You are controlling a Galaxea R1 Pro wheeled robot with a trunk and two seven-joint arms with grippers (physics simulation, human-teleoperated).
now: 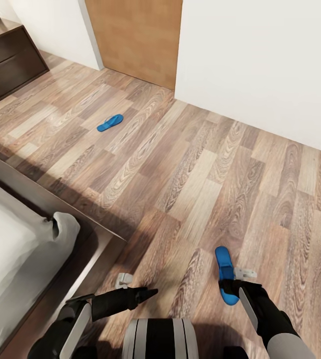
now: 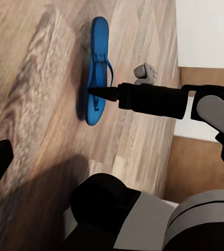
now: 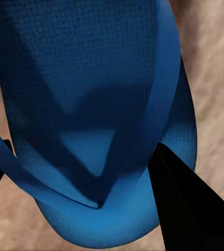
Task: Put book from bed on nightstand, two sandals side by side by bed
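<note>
My right gripper (image 1: pixel 228 289) jaws hold the near sandal (image 1: pixel 224 274) off the floor, left gripper (image 1: pixel 148 293) looks open and empty, far sandal (image 1: pixel 110 122) well apart, pairing and book remain.

Right claw (image 1: pixel 228 286) on one sandal (image 1: pixel 225 273) (other sandal (image 1: pixel 110 122) well apart).

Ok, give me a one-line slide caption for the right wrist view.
Right gripper holding the blue sandal above the wood plank floor, dark fingertips on either side of its thong straps.
</note>
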